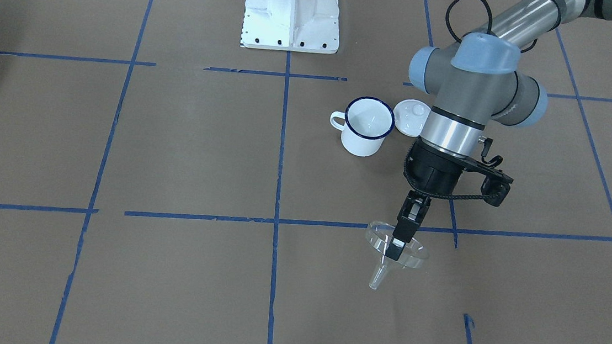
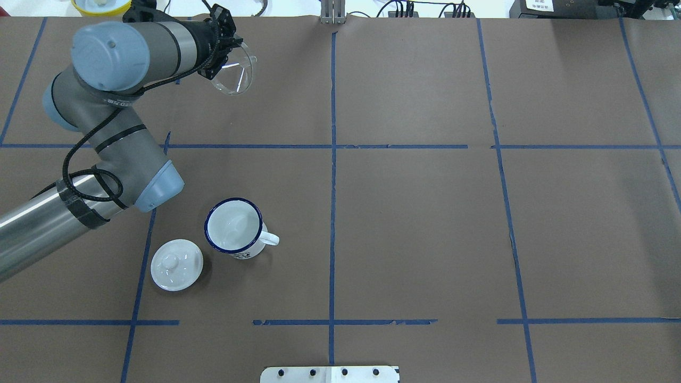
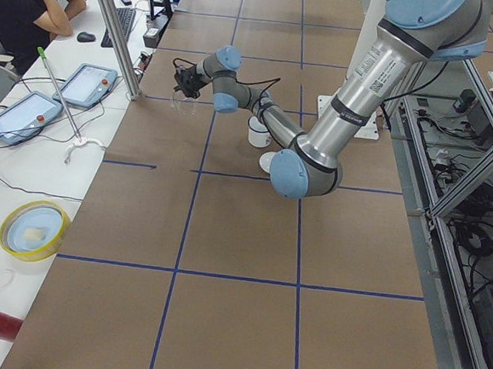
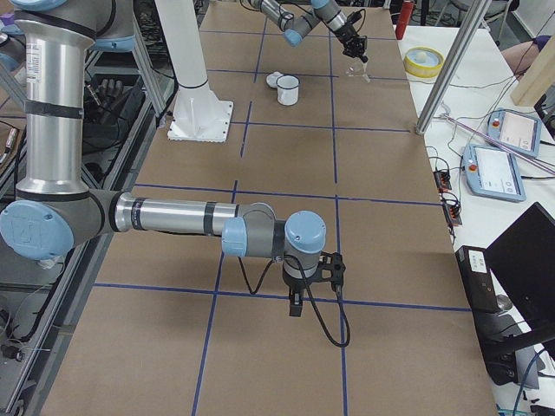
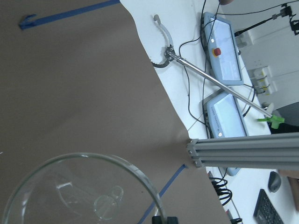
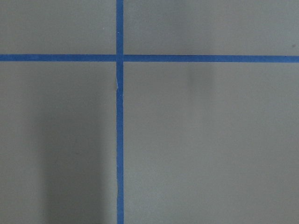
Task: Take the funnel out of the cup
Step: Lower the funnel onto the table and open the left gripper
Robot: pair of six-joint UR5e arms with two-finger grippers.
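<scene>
The left gripper (image 1: 394, 248) pinches the rim of the funnel (image 1: 414, 254), which is clear, wide-coned, short-spouted and tilted, well apart from the cup (image 1: 361, 143), at its 12 o'clock seen from overhead. The right gripper (image 4: 297, 305): open or closed, cannot tell

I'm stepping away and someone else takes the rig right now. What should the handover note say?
Left gripper: shut on the funnel at its rim, holding it tilted, well away from the cup, toward the operators' side.
Right gripper: far from the job's things; open or shut cannot be told.
Cup: upright, empty, next to the lid.
Done: funnel is out of the cup.
Left to do: set the funnel down and let go.
</scene>
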